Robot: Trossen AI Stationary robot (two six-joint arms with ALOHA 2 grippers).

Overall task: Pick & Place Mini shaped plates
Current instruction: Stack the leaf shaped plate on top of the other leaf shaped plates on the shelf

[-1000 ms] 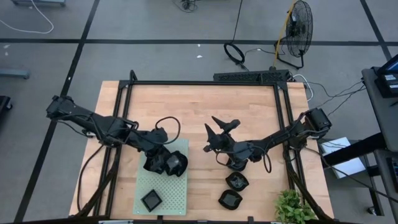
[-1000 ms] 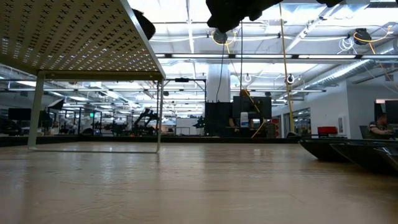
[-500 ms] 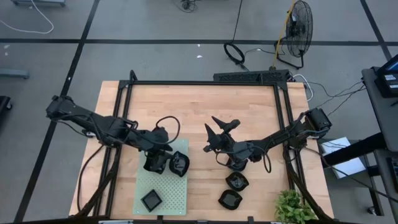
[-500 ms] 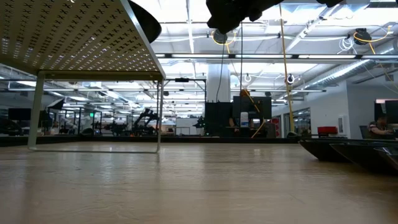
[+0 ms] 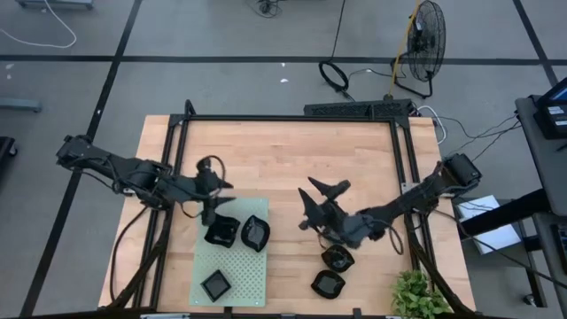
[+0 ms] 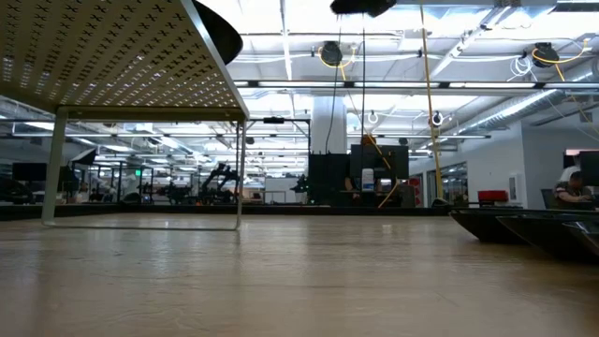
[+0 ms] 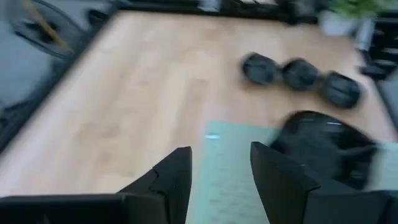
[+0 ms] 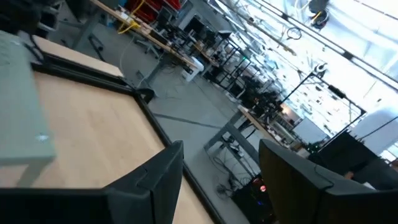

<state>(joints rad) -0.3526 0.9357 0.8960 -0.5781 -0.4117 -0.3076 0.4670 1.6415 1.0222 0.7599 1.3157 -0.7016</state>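
Wood table: your right gripper (image 5: 323, 202), jaws parted and empty, hovers just behind the nearest plate (image 5: 337, 258); left gripper (image 5: 215, 197) released.

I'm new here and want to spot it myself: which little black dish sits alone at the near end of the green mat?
Find the pale green perforated mat on the wooden table's left front. Two black dishes sit side by side at its far end; the square dish lies alone near its front edge, showing four straight sides and a raised rim.
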